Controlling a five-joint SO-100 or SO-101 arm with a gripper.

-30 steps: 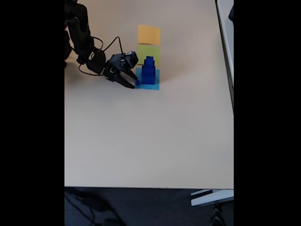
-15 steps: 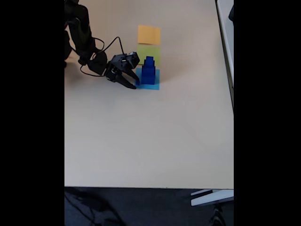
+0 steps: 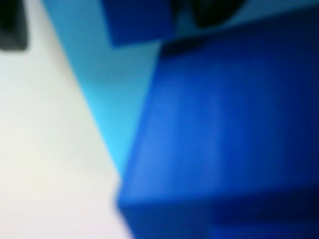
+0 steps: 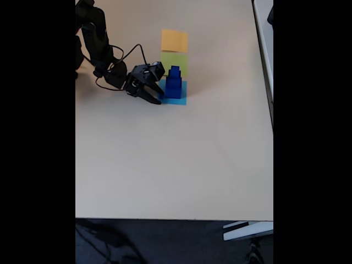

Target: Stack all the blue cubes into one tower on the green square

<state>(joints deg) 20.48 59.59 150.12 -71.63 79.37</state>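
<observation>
No readable text, labels, brand names, numbers or signs appear in either view. The wrist view is a close blur of plain blue surfaces, and the fixed view is too distant and soft to show any lettering on the arm, the coloured paper squares or the tabletop.

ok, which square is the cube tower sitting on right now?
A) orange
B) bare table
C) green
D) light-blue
D: in the fixed view the tower stands on the light-blue square, with the green square bare behind it and the orange square beyond that.
</observation>
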